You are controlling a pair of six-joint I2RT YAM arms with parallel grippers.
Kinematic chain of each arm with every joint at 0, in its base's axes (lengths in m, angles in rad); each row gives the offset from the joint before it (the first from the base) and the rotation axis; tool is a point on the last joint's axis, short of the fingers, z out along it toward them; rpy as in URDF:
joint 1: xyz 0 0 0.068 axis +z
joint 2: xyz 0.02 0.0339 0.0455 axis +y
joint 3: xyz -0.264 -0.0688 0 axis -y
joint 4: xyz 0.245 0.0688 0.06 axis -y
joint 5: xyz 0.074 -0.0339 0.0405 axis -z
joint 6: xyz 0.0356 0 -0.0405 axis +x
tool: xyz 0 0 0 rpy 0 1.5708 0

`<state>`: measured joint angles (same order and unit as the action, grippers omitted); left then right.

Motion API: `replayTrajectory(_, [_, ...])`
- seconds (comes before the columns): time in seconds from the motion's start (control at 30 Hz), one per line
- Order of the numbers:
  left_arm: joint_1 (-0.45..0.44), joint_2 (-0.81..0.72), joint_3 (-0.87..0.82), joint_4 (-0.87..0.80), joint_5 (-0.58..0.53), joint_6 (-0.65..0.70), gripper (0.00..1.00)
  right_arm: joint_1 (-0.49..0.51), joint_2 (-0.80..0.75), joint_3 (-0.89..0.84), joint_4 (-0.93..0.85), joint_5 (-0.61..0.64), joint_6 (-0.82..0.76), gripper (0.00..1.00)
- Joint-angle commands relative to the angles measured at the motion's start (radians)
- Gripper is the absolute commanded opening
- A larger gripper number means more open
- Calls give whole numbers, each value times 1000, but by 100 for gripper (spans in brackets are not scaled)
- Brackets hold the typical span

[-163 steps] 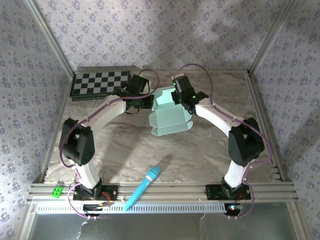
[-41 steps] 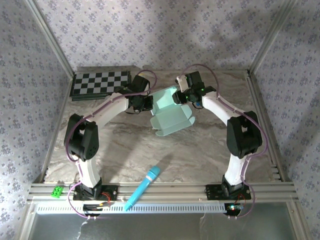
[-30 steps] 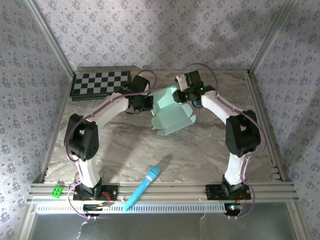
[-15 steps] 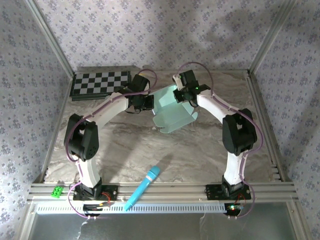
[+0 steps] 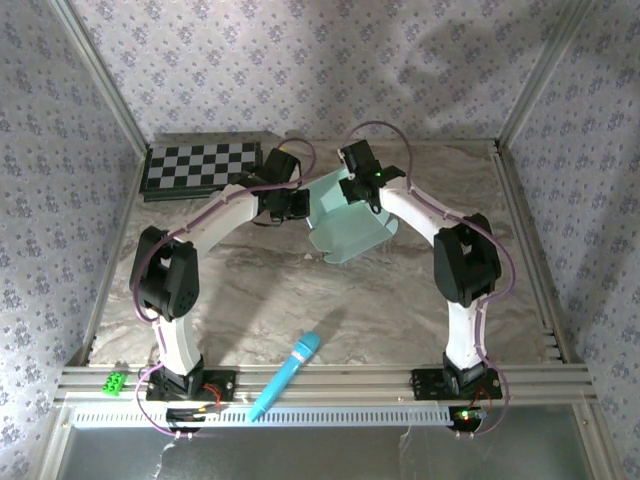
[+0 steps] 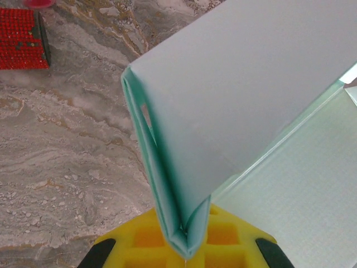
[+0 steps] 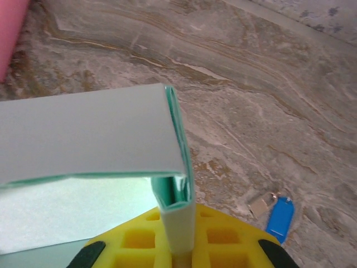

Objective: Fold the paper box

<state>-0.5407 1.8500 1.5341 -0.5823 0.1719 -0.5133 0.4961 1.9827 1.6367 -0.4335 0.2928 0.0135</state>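
**Both grippers pinched on the paper box, far middle of the table**

The paper box (image 5: 347, 222) reads as thin, smooth, pale mint card. It is partly folded, with flat panels meeting at sharp creases and a rounded edge on its near side. It sits at the far middle of the grey-brown, marble-veined table (image 5: 260, 300), between my two wrists. I cannot tell whether its lower edge touches the surface.

Left wrist view: the left gripper (image 6: 184, 248) is closed tight on a doubled fold of card. The layers are stacked between its yellow grid-moulded pads (image 6: 142, 237), and there is a small slot cut beside the crease.

Right wrist view: the right gripper (image 7: 178, 248) is nipped onto a narrow folded flap that stands upright between its yellow pads.

A flat checkerboard (image 5: 200, 165) lies at the far left corner, and a blue stick-shaped microphone (image 5: 290, 372) lies at the near edge
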Motion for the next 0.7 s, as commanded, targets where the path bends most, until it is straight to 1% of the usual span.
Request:
replayTrajectory(0.0, [1,-12,34,-73,24,26,0,-4,67,44,-92,318,74,5])
replayTrajectory(0.1, [1,-14,35,-73,18,23,0,16,89,47,-126,434,115,5])
replayTrajectory(0.2, [2,-14,34,-75,10,18,0,26,113,57,-163,519,154,4])
replayTrajectory(0.4, [4,-17,23,-68,4,6,0,32,167,93,-270,641,213,3])
replayTrajectory(0.57, [6,-16,20,-62,3,-2,0,29,220,145,-352,701,259,1])
replayTrajectory(0.63, [6,-14,18,-58,5,-6,0,29,232,160,-367,683,265,2])
replayTrajectory(0.67, [6,-14,17,-56,6,-9,0,29,229,159,-364,653,262,2])
